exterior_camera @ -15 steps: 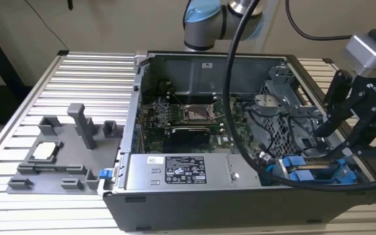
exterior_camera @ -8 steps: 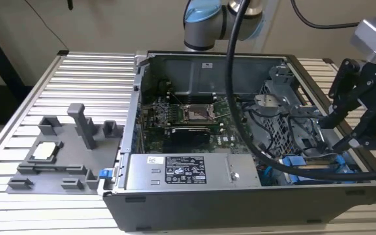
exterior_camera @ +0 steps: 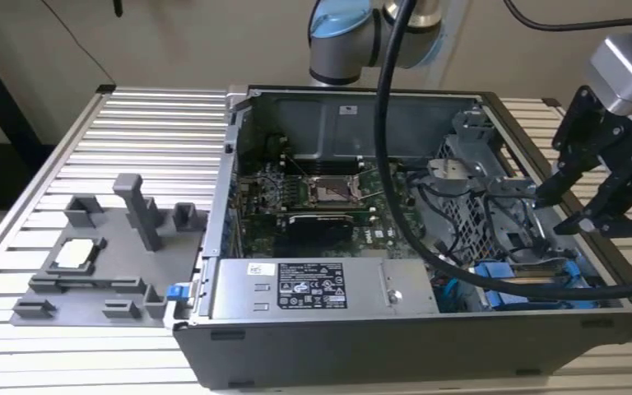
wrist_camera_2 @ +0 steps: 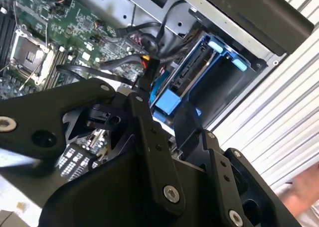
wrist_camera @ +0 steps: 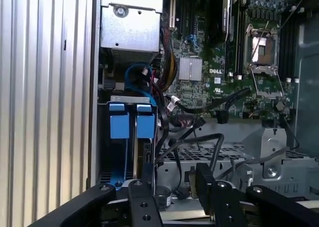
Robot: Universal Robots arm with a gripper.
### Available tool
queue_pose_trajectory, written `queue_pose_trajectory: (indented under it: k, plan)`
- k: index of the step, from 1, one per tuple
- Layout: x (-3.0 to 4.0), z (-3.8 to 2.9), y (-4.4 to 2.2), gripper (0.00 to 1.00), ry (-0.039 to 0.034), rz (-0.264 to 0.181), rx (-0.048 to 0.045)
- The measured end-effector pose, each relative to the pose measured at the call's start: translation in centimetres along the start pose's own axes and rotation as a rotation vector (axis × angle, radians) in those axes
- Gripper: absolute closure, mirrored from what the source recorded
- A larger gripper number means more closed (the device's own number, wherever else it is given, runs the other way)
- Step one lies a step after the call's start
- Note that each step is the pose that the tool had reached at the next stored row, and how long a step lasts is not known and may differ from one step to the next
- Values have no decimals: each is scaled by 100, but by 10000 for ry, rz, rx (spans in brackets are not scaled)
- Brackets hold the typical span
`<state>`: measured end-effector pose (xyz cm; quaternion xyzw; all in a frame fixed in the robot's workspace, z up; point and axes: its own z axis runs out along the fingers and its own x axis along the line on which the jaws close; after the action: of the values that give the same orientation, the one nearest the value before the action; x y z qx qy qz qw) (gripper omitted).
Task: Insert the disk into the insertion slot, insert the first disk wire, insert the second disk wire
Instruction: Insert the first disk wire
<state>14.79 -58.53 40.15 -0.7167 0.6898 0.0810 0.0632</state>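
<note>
The disk lies in its blue carrier inside the insertion slot, at the near corner of the open computer case on the exterior view's right. In the first wrist view the disk sits behind two blue tabs of the drive cage. Loose black wires hang beside the cage, and a blue cable curls behind it. My gripper hovers above the case's edge over the cage. It stands open, with nothing between its black fingers.
A grey labelled power-supply box fills the case's front. The green motherboard lies behind it. The arm's thick black cable drapes across the case. A grey fixture sits on the slatted table at the exterior view's left.
</note>
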Motion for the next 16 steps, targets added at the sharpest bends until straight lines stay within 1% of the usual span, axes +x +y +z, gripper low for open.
queue_pose_trajectory:
  k: [3, 4, 5, 7, 8, 12, 14, 16]
  plan:
    - [-4, 38, -11, 53, -5, -87, 39]
    - [-4, 39, -16, 53, -42, -114, 60]
    - [-4, 40, -21, 53, -103, -133, 79]
    - [-3, 41, -33, 53, -296, -168, 122]
    - [-3, 43, -40, 53, -355, -183, 139]
    - [1, 72, -71, 53, -425, -220, 186]
    - [0, 89, -74, 53, -443, -226, 207]
    - [0, 91, -75, 53, -471, -229, 211]
